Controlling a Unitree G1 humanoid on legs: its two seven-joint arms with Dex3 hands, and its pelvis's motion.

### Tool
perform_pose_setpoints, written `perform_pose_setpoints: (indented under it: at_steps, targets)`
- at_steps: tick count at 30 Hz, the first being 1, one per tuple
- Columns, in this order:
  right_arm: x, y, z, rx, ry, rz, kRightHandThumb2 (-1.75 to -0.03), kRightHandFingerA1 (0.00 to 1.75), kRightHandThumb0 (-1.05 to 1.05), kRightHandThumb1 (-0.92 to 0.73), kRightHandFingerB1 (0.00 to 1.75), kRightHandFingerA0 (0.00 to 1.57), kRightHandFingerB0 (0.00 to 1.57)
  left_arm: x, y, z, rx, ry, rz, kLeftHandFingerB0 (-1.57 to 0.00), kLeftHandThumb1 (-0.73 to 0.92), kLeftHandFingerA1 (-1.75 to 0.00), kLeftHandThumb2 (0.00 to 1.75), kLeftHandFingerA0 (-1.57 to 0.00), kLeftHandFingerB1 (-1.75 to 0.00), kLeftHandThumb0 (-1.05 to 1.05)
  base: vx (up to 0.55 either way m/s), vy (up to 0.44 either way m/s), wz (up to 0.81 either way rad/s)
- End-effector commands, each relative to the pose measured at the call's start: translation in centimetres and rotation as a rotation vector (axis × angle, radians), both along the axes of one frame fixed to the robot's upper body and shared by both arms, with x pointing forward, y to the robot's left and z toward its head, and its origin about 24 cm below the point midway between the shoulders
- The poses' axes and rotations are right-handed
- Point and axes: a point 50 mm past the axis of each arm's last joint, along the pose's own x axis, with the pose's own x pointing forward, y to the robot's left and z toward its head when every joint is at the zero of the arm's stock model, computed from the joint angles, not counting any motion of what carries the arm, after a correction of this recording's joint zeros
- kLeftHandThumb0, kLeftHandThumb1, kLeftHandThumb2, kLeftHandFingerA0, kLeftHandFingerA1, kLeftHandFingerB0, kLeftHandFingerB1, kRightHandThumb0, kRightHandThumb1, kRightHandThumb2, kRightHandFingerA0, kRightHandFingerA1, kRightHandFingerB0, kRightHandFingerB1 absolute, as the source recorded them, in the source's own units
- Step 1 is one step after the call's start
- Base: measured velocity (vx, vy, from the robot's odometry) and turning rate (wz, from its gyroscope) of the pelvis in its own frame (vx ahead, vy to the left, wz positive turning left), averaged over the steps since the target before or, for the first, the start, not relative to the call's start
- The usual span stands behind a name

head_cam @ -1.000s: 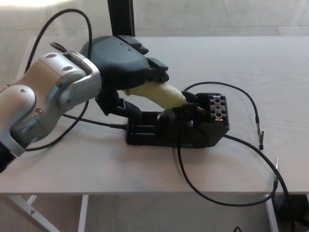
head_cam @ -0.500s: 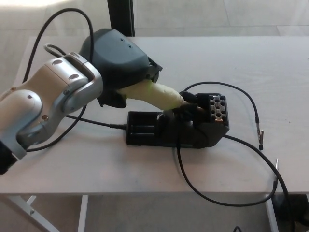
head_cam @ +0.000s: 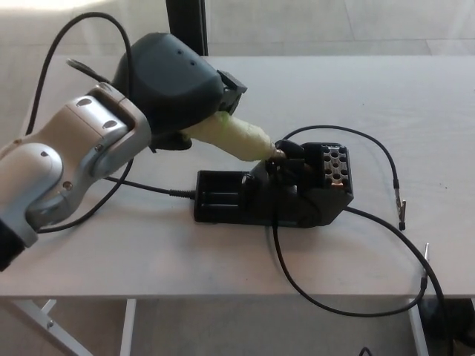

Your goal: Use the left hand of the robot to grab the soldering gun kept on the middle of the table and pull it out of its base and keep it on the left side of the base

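The left hand point(head_cam: 174, 93) comes in from about eight o'clock, its silver forearm point(head_cam: 67, 167) crossing the near-left part of the table point(head_cam: 415, 96). The hand's dark shell covers most of its fingers, but they are wrapped around the rear end of the soldering gun point(head_cam: 234, 137) — the pale yellow-green handle pokes out from under the hand toward four o'clock. One fingertip point(head_cam: 231, 85) shows at the hand's right edge, just above the handle.

The gun sits tilted, its grip end raised in the hand and its front end angled down to the black base point(head_cam: 274, 193) in the middle of the table. Its tip meets the top of the base near the holder opening (whether the tip is still seated inside or only touching the rim is hard to tell, since dark parts merge there). At the base's right end there is a block with a grid of round holes point(head_cam: 334, 165).

A black cable point(head_cam: 349, 297) loops from the base toward six o'clock and off to the right — another thin lead point(head_cam: 390, 167) arcs past three o'clock and ends at a small clip point(head_cam: 401, 211). Behind the hand, at twelve o'clock, a dark upright post point(head_cam: 185, 26) stands at the table's far edge.
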Motion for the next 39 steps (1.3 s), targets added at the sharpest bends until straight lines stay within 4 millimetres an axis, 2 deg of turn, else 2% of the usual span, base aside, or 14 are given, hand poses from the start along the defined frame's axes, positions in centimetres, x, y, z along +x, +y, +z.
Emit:
perform_pose_setpoints:
  at_steps: [1,2,4,13,14,15,19,22,24,26,31,32,37,39]
  targets:
    - [0.3,-0.8,1.2,-0.078,-0.081,-0.064,-1.18,0.55,-1.05,-0.23,0.35,0.56,0.38,-1.0,2.7,-0.1,-0.020,-0.287,-0.187,-0.93,0.55,-1.64,0.71,-1.00,-0.79,-0.31,0.00,0.000,0.00]
    - [0.3,-0.8,1.2,-0.078,-0.081,-0.064,-1.18,0.55,-1.05,-0.23,0.35,0.56,0.38,-1.0,2.7,-0.1,-0.021,-0.288,-0.188,-0.93,0.55,-1.64,0.71,-1.00,-0.79,-0.31,0.00,0.000,0.00]
    - [0.2,-0.8,1.2,-0.082,-0.080,-0.062,-1.18,0.56,-1.05,-0.24,0.35,0.58,0.36,-0.8,3.7,0.4,-0.005,-0.299,-0.175,-0.91,0.53,-1.67,0.76,-1.02,-1.08,-0.22,0.00,0.000,0.00]
    - [0.0,-1.0,1.3,-0.079,-0.081,-0.072,-1.19,0.55,-1.05,-0.22,0.34,0.57,0.37,-0.6,7.0,2.7,0.038,-0.369,-0.136,-0.96,0.47,-1.64,0.70,-0.99,-0.84,-0.26,0.00,0.000,0.00]
    - [0.0,-1.0,1.3,-0.079,-0.081,-0.072,-1.19,0.55,-1.05,-0.22,0.34,0.57,0.37,-0.6,7.0,2.7,0.038,-0.370,-0.137,-0.96,0.47,-1.64,0.70,-0.99,-0.84,-0.26,0.00,0.000,0.00]
    - [-0.1,-1.0,1.2,-0.081,-0.078,-0.073,-1.19,0.55,-1.05,-0.22,0.34,0.58,0.37,-1.0,7.7,2.7,0.031,-0.323,-0.089,-0.91,0.48,-1.66,0.73,-0.97,-1.05,-0.20,0.00,0.000,0.00]
    - [-0.2,-0.9,1.1,-0.081,-0.072,-0.073,-1.18,0.57,-1.05,-0.22,0.34,0.58,0.38,-2.0,9.2,1.7,0.006,-0.334,-0.080,-0.93,0.50,-1.68,0.73,-0.96,-0.88,-0.25,0.00,0.000,0.00]
    - [-0.3,-0.9,1.0,-0.069,-0.082,-0.078,-1.18,0.57,-1.05,-0.22,0.34,0.57,0.38,-2.8,10.5,0.3,-0.007,-0.268,-0.022,-0.94,0.52,-1.52,0.74,-0.99,-0.67,-0.24,0.00,0.000,0.00]
    - [-0.3,-0.9,0.9,-0.074,-0.075,-0.083,-1.19,0.57,-1.05,-0.21,0.34,0.60,0.39,-3.2,11.1,-0.3,0.000,-0.248,0.004,-0.91,0.54,-1.56,0.76,-0.93,-0.83,-0.23,0.00,0.000,0.00]
    - [-0.3,-0.9,0.9,-0.074,-0.072,-0.084,-1.19,0.56,-1.05,-0.21,0.34,0.60,0.38,-4.0,12.2,-1.4,-0.001,-0.205,0.051,-0.91,0.57,-1.48,0.78,-0.95,-0.71,-0.23,0.00,0.000,0.00]
    - [-0.3,-0.8,0.9,-0.074,-0.071,-0.085,-1.18,0.56,-1.05,-0.22,0.35,0.60,0.37,-4.8,12.9,-2.5,-0.045,-0.149,0.097,-0.90,0.58,-1.56,0.85,-0.92,-0.80,-0.23,0.00,0.000,0.00]
    - [-0.3,-0.8,0.9,-0.078,-0.070,-0.083,-1.17,0.55,-1.05,-0.21,0.35,0.59,0.37,-5.2,13.1,-3.2,-0.061,-0.129,0.107,-0.86,0.55,-1.70,0.90,-0.90,-1.08,-0.20,0.00,0.000,0.00]
    - [0.0,-0.8,0.9,-0.096,-0.081,-0.094,-1.20,0.57,-1.05,-0.21,0.36,0.59,0.38,-5.6,13.0,-3.9,-0.068,-0.118,0.108,-0.87,0.55,-1.68,0.89,-0.93,-0.86,-0.22,0.00,0.000,0.00]
    - [0.2,-0.8,1.0,-0.099,-0.087,-0.113,-1.23,0.61,-1.05,-0.19,0.36,0.60,0.40,-5.6,12.9,-4.5,-0.072,-0.106,0.109,-0.78,0.62,-1.69,0.85,-0.86,-1.10,-0.24,0.00,0.000,0.00]
